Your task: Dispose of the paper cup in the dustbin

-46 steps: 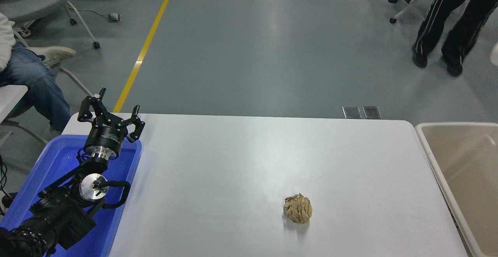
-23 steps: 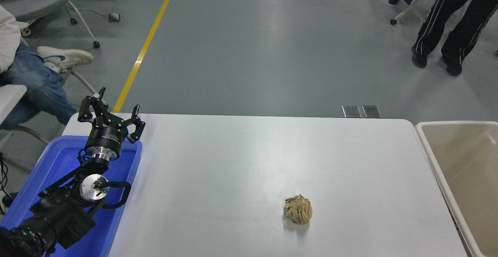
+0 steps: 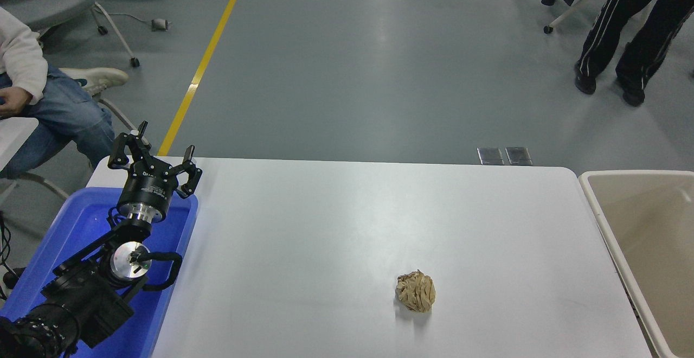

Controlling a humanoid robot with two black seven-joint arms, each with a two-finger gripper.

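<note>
The paper cup is out of view. The beige dustbin (image 3: 645,238) stands at the table's right edge, only partly in frame, and the part of its inside that shows holds nothing. My left gripper (image 3: 154,154) is open and empty, parked above the far end of the blue tray at the table's left. My right arm and gripper are out of view.
A crumpled tan-brown paper wad (image 3: 416,291) lies on the white table (image 3: 325,228), right of centre near the front. A bright blue tray (image 3: 81,222) sits under my left arm. A seated person (image 3: 43,103) is at the far left, a standing person (image 3: 629,27) at the far right.
The seated person at the left has shifted legs and arm. My left arm, the wad and the dustbin have not moved.
</note>
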